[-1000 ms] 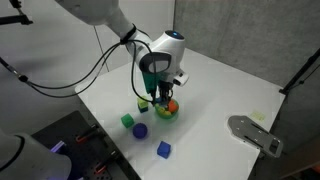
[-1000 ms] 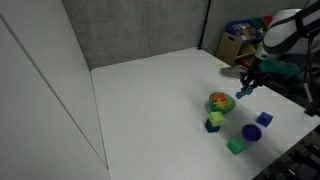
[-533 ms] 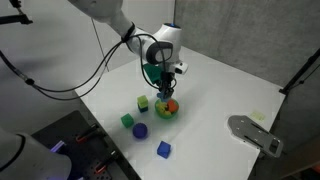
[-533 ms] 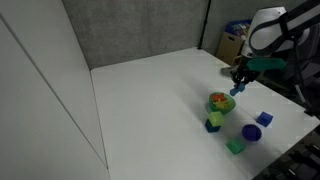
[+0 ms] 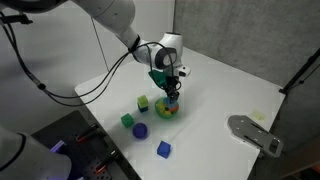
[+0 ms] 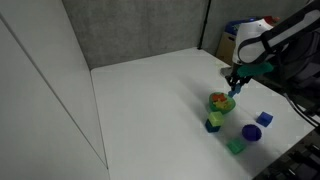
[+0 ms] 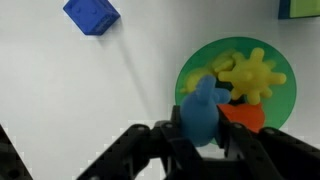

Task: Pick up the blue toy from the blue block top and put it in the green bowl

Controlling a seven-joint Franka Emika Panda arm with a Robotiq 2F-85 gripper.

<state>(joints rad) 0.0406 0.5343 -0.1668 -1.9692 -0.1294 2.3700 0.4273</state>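
Read the claw (image 7: 205, 128) as clenched, grasping the blue toy (image 7: 203, 108). Note the dark fingers (image 7: 168, 135) pressed against both sides of the toy in the wrist view.

Locate the toy inside the grip, held clear of the white table (image 5: 220, 90). From the wrist view, see it overlapping the near rim of the green bowl (image 7: 200, 58). Cannot tell whether it touches the bowl's contents.

Find the bowl beneath the claw in one exterior view, and below and to the left of it in the other. Inside it, just ahead of the fingertips, note a yellow spiky piece (image 7: 250, 75) and an orange piece (image 7: 243, 120), lying against each other.

Look ahead of the claw and off to one side, toward the upper left of the wrist view, for the blue block (image 7: 92, 14). Treat it as apart from the bowl, with bare table between.

In an exterior view, find the nearer green cube (image 5: 143, 102) just beside the bowl and close to the claw. Farther from the claw, find the farther green cube (image 5: 127, 120) and a dark purple ball (image 5: 141, 130) next to each other. Well apart from the claw, at the table's edge, note a flat grey object (image 5: 255, 133).
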